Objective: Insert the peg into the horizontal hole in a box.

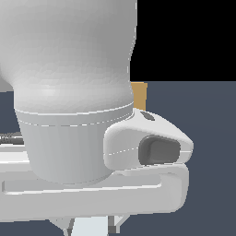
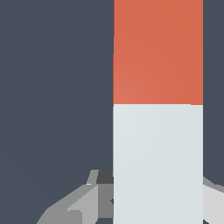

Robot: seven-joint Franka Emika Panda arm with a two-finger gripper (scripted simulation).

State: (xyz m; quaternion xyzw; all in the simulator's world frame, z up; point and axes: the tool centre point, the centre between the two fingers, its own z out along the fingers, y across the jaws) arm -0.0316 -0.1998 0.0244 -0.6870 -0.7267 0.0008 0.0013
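- At the exterior view's left, the arm point(image 1: 69, 69) bulks so large that it hides nearly everything below it; the jaws themselves cannot be made out there, only pale shapes at the bottom edge
- Beyond the arm, toward the exterior view's right, a thin tan strip of the box point(image 1: 139, 94) shows past the wrist housing; the hole is hidden, so which face it pierces cannot be told
- Between the jaws, in the wrist view, lies the peg point(image 2: 157, 105); its long axis runs straight out ahead of the gripper point(image 2: 157, 205), crosswise to the line on which the jaws close
- Nearest the jaws is the white half; the orange-red half is the far one; the colour seam lies ahead of the fingers point(image 2: 87, 201)
- One grey finger shows on each side of the white half, each meeting an edge of the bar as drawn; the jaws stand about a bar's width apart; whether they actually press on it cannot be told, since the tips are hidden behind the bar
- Around the peg only dark floor point(image 2: 52, 87) shows
- Judgement: the coming move turns on swinging the peg's long axis into line with the hole, and the box lies outside the wrist view; that bearing must be found first; a skewed bar would likely jam at so tight an opening
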